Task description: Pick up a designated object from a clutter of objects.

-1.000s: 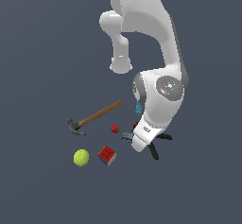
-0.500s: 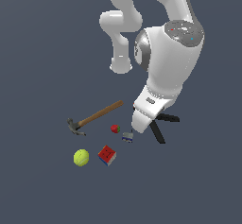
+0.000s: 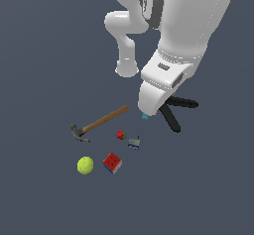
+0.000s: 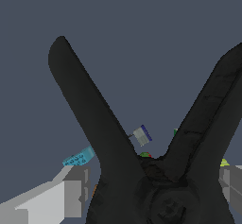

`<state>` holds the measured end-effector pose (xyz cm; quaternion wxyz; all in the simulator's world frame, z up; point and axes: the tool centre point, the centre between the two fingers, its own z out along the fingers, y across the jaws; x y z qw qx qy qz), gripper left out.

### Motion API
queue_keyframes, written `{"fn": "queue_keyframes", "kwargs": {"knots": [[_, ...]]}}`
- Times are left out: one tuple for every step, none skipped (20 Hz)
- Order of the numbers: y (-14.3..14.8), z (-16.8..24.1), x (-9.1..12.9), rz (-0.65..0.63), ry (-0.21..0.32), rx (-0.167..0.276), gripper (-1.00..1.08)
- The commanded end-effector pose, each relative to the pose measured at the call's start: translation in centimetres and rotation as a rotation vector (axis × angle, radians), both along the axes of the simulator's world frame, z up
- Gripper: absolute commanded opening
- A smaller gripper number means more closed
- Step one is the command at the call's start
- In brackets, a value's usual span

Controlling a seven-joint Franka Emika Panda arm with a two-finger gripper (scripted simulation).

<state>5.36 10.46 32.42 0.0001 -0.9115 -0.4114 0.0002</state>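
The black spring clamp [image 4: 156, 171] fills the wrist view, its two splayed handles pointing away from the camera. My gripper [image 4: 151, 192] is shut on it, with one grey finger [image 4: 71, 194] on each side of its pivot. In the exterior view the clamp's handles [image 3: 173, 112] stick out from behind my white hand [image 3: 158, 88], held above the floor. Its orange-red tip is hidden. The other clutter lies to the exterior view's left of the clamp.
On the floor lie a wooden-handled hammer [image 3: 101, 122], a strawberry [image 3: 121, 135], a grey-blue item [image 3: 134, 143], a red puzzle cube [image 3: 112, 162], a tennis ball [image 3: 85, 165] and a cyan piece [image 3: 145, 116]. The arm's base [image 3: 126, 68] stands behind.
The arm has risen and the clamp has gone up with it, off the floor. The other items have not moved.
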Motion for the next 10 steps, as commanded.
{"fn": "queue_keyframes", "kwargs": {"knots": [[-0.1, 1.7, -0.2, 0.000, 0.000, 0.001, -1.00], [-0.2, 2.2, -0.2, 0.000, 0.000, 0.001, -1.00], [-0.2, 2.6, -0.3, 0.000, 0.000, 0.001, -1.00], [-0.2, 2.9, -0.3, 0.000, 0.000, 0.001, -1.00], [-0.2, 3.2, -0.3, 0.000, 0.000, 0.001, -1.00], [-0.3, 3.5, -0.3, -0.001, 0.000, 0.000, -1.00], [-0.3, 3.7, -0.3, -0.001, 0.000, 0.000, -1.00], [-0.3, 3.8, -0.3, -0.001, 0.000, 0.000, -1.00], [-0.3, 3.9, -0.3, -0.001, 0.000, 0.000, -1.00], [-0.3, 3.9, -0.3, -0.001, 0.000, 0.000, -1.00]]}}
